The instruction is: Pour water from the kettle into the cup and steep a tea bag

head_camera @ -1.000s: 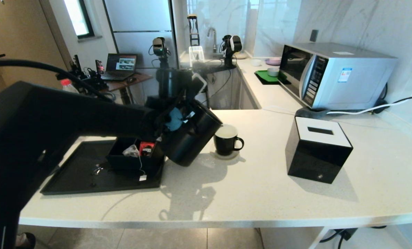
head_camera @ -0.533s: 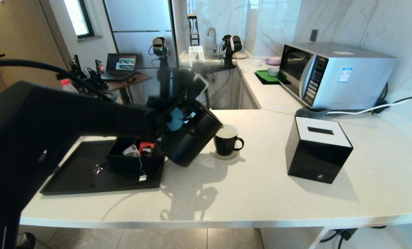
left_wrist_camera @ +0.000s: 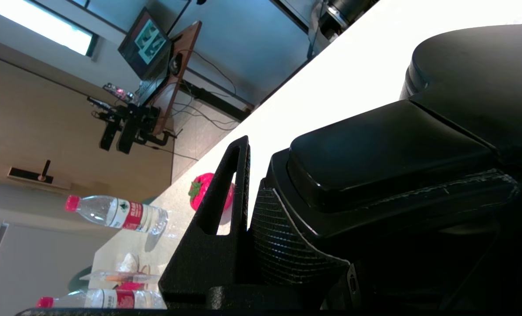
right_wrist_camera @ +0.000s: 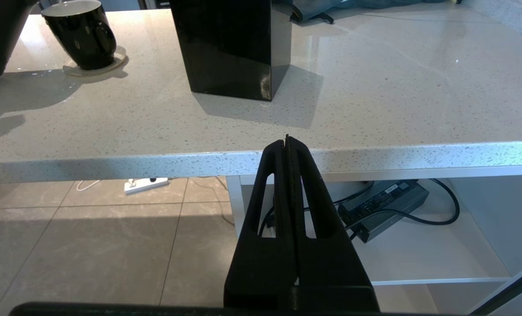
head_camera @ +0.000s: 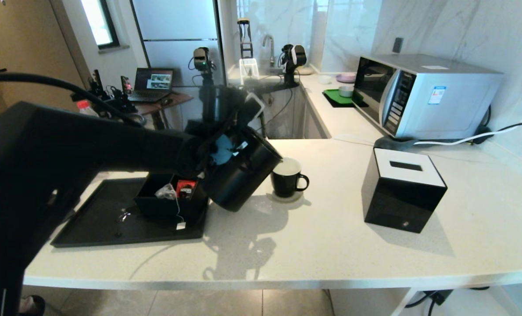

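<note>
A pale speckled stone counter (head_camera: 331,228) runs across the scene and turns away along the far right wall, where a silver microwave (head_camera: 423,94) stands against marble panelling. Beyond the counter's far edge are a sink tap (head_camera: 268,46), a laptop (head_camera: 152,83) on a small wooden table, and a window high on the left. Below the near edge lies grey tiled floor (right_wrist_camera: 90,245).

The left gripper (head_camera: 219,151) is clenched on the handle of the kettle (head_camera: 239,173), holding it tilted to the right above the counter, its spout at the rim of the cup (head_camera: 287,177). The cup stands upright on a pale coaster (head_camera: 287,196) just right of the kettle, its handle to the right. The tea bag (head_camera: 166,192) lies in a small black box (head_camera: 169,202) on a black tray (head_camera: 112,219) at the left, its string hanging over the box's near wall. A black tissue box (head_camera: 401,188) with a white top stands well to the right of the cup.

The right gripper (right_wrist_camera: 287,142) is parked in front of the counter's near edge, its fingers pressed together on nothing.
</note>
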`<state>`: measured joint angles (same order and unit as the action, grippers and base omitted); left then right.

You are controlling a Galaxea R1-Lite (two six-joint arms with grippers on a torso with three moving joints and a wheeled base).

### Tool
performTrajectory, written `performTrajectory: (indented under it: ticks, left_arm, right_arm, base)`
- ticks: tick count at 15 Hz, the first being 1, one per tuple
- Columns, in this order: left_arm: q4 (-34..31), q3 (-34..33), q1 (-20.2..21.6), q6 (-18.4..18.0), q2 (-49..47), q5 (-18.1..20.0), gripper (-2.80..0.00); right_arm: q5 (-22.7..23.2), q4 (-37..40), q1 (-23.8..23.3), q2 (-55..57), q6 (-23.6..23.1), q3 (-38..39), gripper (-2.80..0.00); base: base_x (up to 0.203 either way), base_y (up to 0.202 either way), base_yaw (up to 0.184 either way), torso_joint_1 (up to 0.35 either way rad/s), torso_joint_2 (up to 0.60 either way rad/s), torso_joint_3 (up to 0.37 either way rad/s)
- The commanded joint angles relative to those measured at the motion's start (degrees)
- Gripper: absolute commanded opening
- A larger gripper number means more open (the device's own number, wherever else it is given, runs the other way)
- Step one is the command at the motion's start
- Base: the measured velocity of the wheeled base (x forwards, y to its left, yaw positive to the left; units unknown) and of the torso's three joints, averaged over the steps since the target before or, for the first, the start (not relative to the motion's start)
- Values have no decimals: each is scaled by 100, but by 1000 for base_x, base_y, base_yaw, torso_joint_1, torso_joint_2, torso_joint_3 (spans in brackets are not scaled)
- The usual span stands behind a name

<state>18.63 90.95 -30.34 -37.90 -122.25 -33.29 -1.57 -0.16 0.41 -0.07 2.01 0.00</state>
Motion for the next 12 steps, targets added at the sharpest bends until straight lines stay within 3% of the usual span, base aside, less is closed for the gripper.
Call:
performTrajectory:
  ticks: [1, 12]
  left_arm:
    - [-7, 28, -7, -24, 17, -19, -280]
    - [-584, 256, -77, -16, 105, -45, -280]
  right_arm:
    - [-1, -2, 2, 7, 1, 0, -280]
    - [-1, -2, 2, 7, 7, 0, -280]
  base:
    - [0, 0, 0, 0, 0, 0]
    - [0, 0, 0, 0, 0, 0]
